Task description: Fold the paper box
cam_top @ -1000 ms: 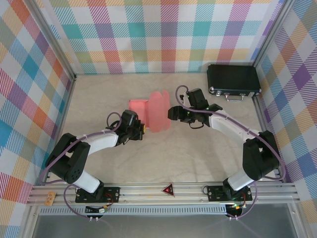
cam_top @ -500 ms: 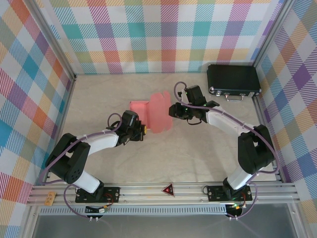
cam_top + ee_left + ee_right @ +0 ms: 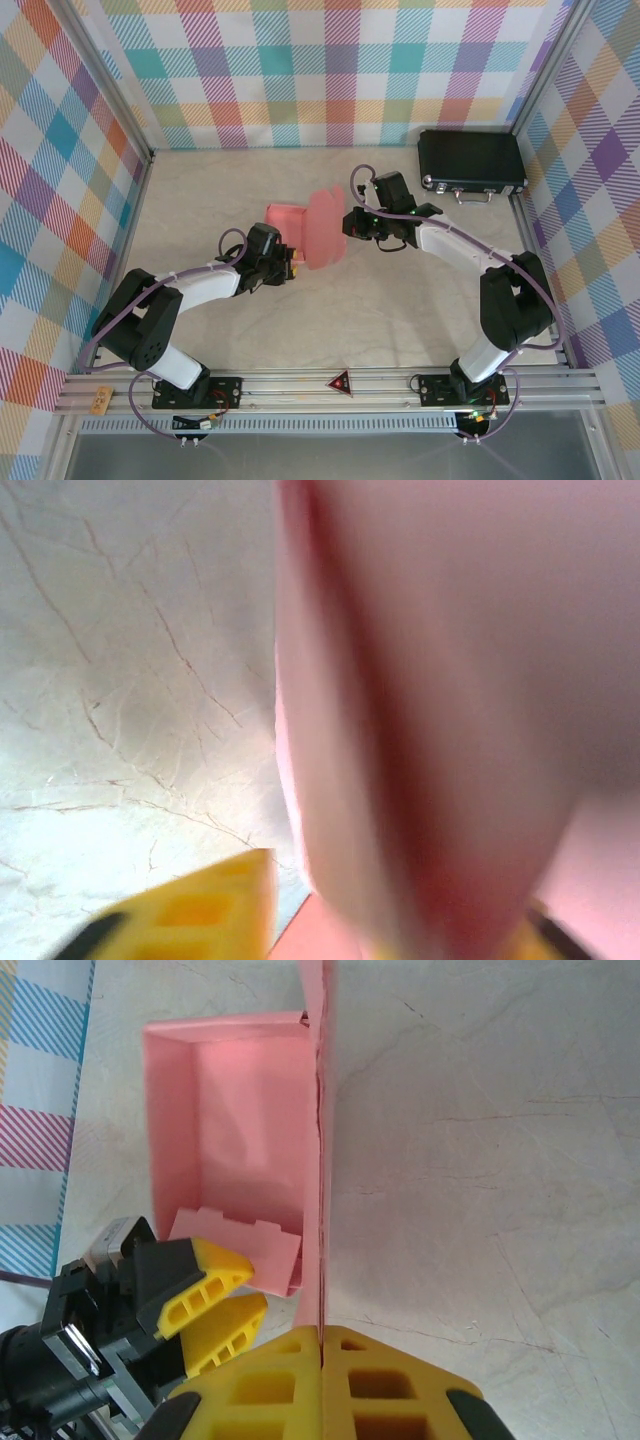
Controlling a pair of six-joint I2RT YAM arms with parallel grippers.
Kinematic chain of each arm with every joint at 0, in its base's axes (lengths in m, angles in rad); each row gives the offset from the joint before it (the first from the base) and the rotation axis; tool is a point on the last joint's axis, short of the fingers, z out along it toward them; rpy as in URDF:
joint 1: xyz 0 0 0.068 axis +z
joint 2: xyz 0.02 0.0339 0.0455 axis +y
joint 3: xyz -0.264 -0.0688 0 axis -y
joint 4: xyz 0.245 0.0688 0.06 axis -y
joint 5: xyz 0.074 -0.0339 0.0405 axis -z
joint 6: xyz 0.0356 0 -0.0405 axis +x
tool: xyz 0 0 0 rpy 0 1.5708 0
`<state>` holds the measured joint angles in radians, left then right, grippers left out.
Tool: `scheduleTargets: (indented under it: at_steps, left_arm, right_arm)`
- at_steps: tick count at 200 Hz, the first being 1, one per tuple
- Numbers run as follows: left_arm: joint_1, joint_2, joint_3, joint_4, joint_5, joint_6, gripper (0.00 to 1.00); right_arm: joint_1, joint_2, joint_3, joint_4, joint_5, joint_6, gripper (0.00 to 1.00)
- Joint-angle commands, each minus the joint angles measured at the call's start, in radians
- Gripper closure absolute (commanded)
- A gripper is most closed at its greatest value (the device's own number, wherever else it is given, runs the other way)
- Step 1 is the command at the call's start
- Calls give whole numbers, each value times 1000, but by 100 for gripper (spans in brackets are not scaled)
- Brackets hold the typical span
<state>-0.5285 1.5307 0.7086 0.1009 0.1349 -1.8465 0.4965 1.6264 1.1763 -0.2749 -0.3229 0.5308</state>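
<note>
**Top view**
- Bench (image 3: 200, 190): pale and marbled, with checked walls (image 3: 300, 70) on three sides.
- Box (image 3: 283, 214): pink, mid-bench between the two arms. It is a shallow tray with a big flap (image 3: 326, 228) rising along its right side.
- Left arm (image 3: 190, 290): reaches in from the near left. The left jaws sit just by the tray's near edge, toward the flap, and contact cannot be told from here.
- Right arm (image 3: 470, 255): reaches in from the right. The right jaws meet the flap's right side.
- Case (image 3: 472, 163): black and shut, in the far right corner, well apart from the box.

**Left wrist**
- Flap (image 3: 450, 680): a blurred pink sheet very close to the lens, covering the right part of the picture.
- Bench (image 3: 130, 680): bare surface on the left.
- Left fingers (image 3: 200, 910): one is yellow at the bottom left, and a yellow sliver shows at the bottom right past the pink. The left jaws stand apart.

**Right wrist**
- Right fingers (image 3: 270, 1380): yellow, pressed together on the flap's near edge. The right jaws are closed and gripping the flap.
- Flap (image 3: 322, 1110): seen edge-on as a thin pink line running up from the fingertips.
- Box (image 3: 240, 1110): the tray lies left of the flap, its inside visible with low walls raised.
- Tab (image 3: 235, 1245): small, notched and pink, at the tray's near end.
- Left fingers (image 3: 205, 1272): yellow on black, lower left, with tips just below the tab. A slim gap shows between them with nothing in it, so the left jaws are partly open and hold nothing.
- Bench (image 3: 480, 1160): bare surface to the right of the flap.
</note>
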Motion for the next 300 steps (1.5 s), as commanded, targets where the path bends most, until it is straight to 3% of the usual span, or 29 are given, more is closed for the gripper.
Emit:
scheduleTargets:
  at_steps: [1, 23, 61, 78, 140, 163, 194, 219, 252, 300]
  left_arm:
    - [-11, 4, 14, -4, 20, -7, 49]
    - [-11, 12, 29, -30, 26, 15, 30]
    - [-13, -3, 35, -28, 6, 74, 19]
    - [-13, -33, 53, -102, -28, 130, 1]
    - [-13, -207, 141, -462, -322, 443, 0]
    - [-4, -222, 179, -479, -408, 727, 0]
    - [47, -193, 242, -425, -219, 1245, 0]
    - [94, -116, 323, -490, -96, 1451, 0]
    - [171, 14, 387, -472, 86, 1507, 6]
    - [191, 168, 448, -430, 167, 1466, 12]
  right_arm:
    - [-6, -29, 6, -6, 4, -29, 100]
    - [-6, -37, 15, -22, 15, -33, 100]
    - [-7, -31, 50, -84, 57, -53, 100]
    - [-6, -21, 69, -110, 77, -62, 100]
    - [-8, 21, 191, -246, 127, -144, 100]
    - [-20, 50, 276, -349, 118, -205, 100]
    - [-48, 86, 384, -496, 73, -298, 100]
    - [-67, 113, 452, -574, 28, -372, 100]
    - [-72, 188, 542, -671, -18, -446, 100]
    - [-72, 250, 614, -707, -46, -474, 100]
